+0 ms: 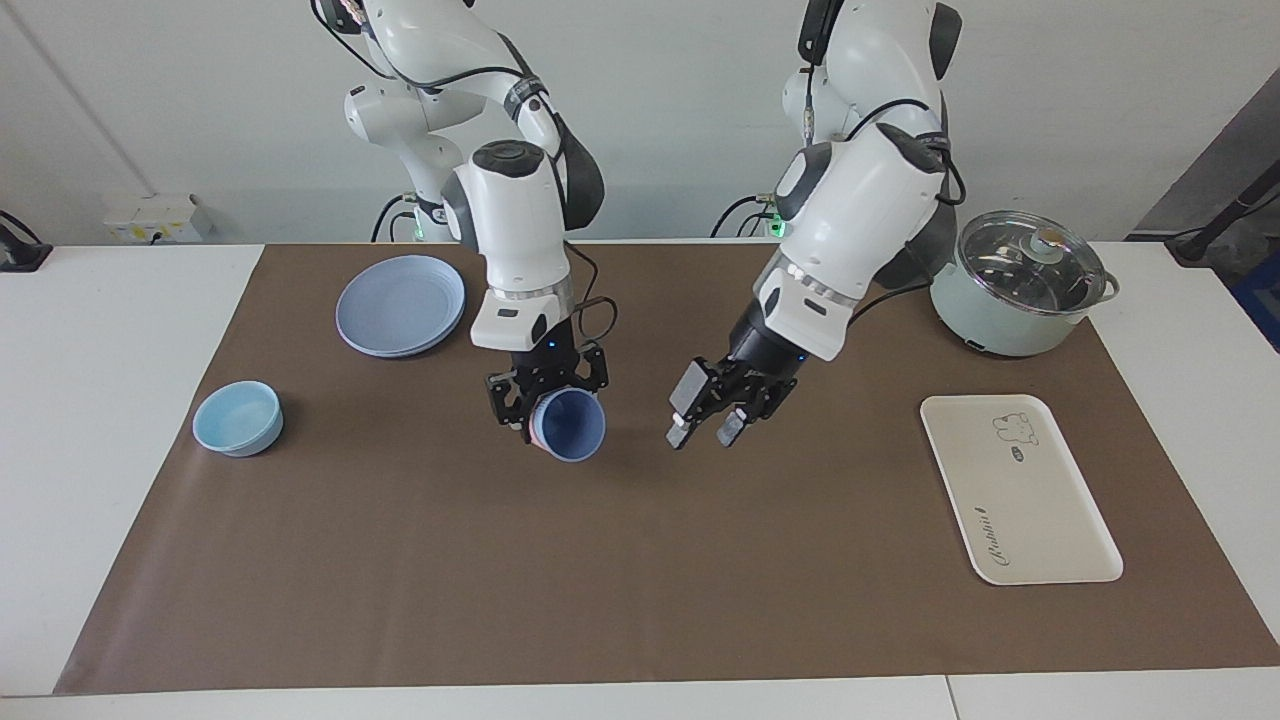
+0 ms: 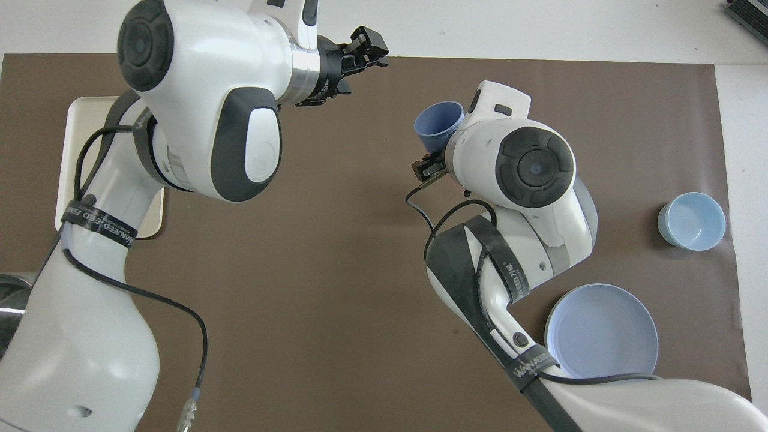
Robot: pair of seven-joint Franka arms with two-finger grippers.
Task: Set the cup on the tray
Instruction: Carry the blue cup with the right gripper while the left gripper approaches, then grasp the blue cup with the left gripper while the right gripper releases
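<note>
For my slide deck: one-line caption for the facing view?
Right gripper holds the blue cup above the mat; open left gripper moves beside it.

At frame centre in the facing view, the cup is held tilted above the mat. The tray is set at right, the pot above it; plate and bowl are placed at left.

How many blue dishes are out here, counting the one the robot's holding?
3: the cup, tilted in the right gripper over the mat's middle; the plate near the robots; the bowl at the right arm's end. The arms may hide others.
</note>
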